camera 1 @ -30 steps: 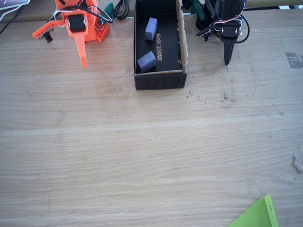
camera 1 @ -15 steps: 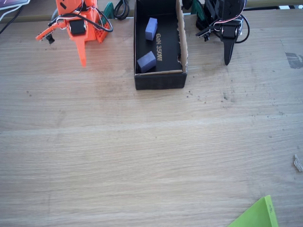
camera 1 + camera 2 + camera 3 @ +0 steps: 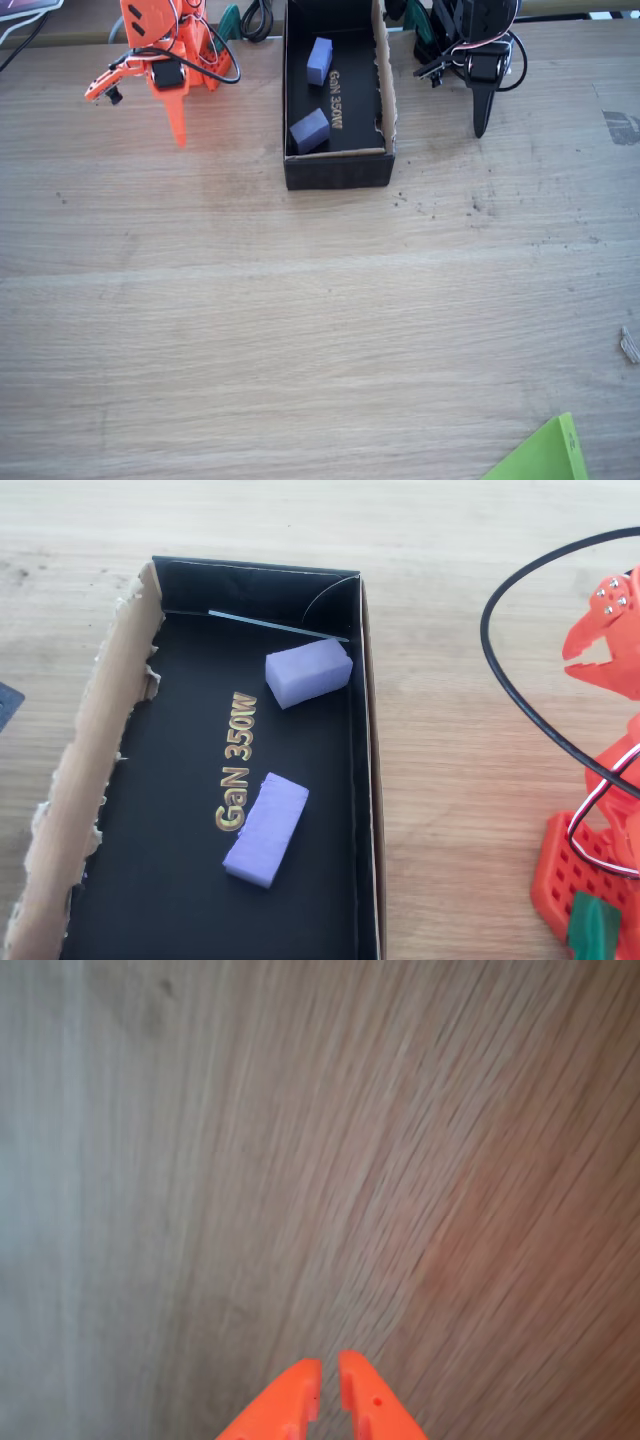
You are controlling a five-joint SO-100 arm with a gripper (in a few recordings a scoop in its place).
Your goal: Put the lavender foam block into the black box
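Lavender foam block (image 3: pixel 308 672) sits inside black box (image 3: pixel 362 730), near far end wall, w/ a slimmer block (image 3: pixel 266 829) beside the lettering. Foam looks light, squashy; grip across short sides. Orange gripper (image 3: pixel 328 1392) jaws nearly pressed together, empty, over bare bench (image 3: pixel 300 320).

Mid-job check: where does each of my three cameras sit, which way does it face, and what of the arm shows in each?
Fixed view: high over the wooden table, looking down; orange arm at top left, gripper pointing at the table, black box beside it.
Overhead view: close above the black box, facing down; orange arm parts at the right edge.
Wrist view: on the arm, facing the bare table; gripper tips nearly together.
Shared: fixed and overhead views both show the lavender foam block and a slimmer block inside the box.
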